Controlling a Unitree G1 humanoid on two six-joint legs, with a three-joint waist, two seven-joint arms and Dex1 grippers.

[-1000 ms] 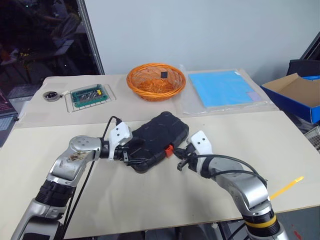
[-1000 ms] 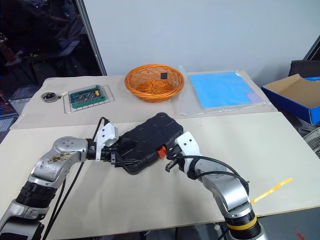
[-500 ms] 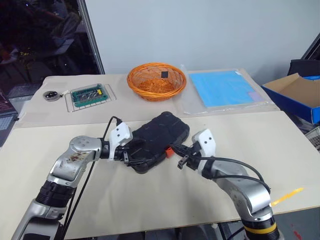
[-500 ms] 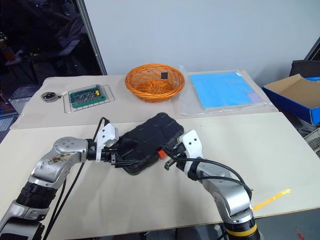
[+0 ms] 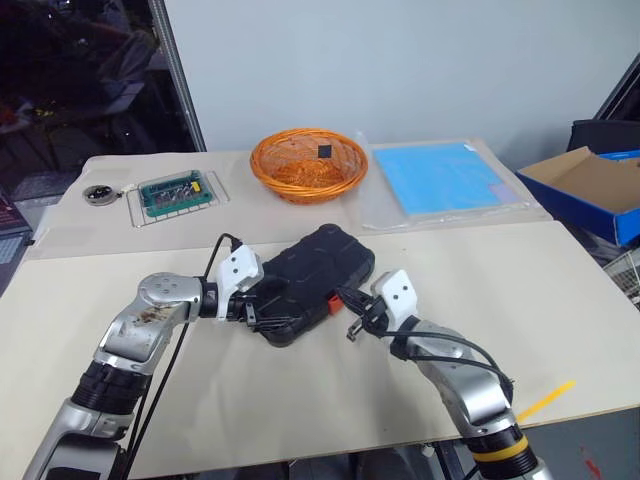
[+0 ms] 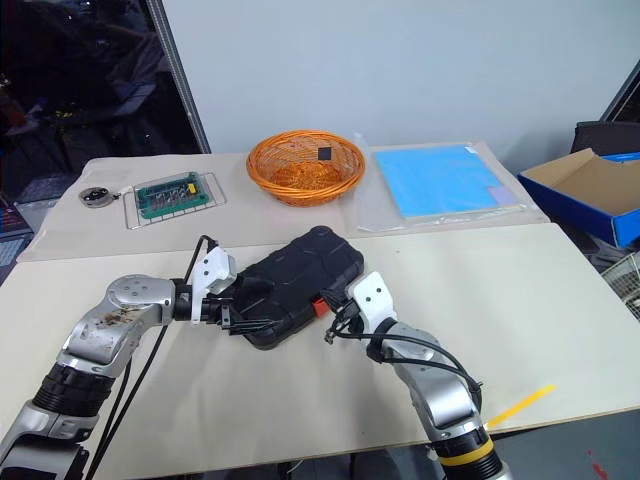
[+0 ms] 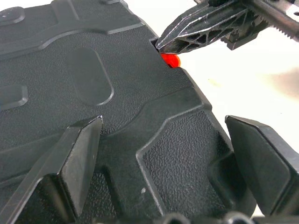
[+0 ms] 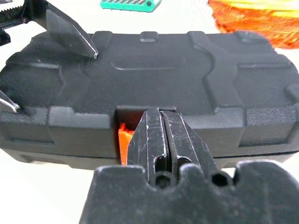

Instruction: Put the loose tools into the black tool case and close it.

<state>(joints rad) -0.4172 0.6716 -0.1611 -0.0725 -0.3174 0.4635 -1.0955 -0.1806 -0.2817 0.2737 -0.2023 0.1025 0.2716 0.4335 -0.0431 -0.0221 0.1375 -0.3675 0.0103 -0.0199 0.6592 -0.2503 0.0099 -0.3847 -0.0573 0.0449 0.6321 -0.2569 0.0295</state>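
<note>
Right gripper (image 8: 159,135), fingers pressed together, tip at the orange latch (image 8: 124,142) on the near edge of the black tool case (image 5: 310,285), probably touching it. Left gripper (image 5: 258,312) spread wide over the case's left end. Case lies closed mid-table; orange wicker basket (image 5: 308,163) beyond.

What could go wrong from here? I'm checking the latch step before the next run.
The shut right claw presses its tip at the orange latch and could slip off without snapping it. The open left claw only straddles the black tool case corner, so the case may slide on the table.
</note>
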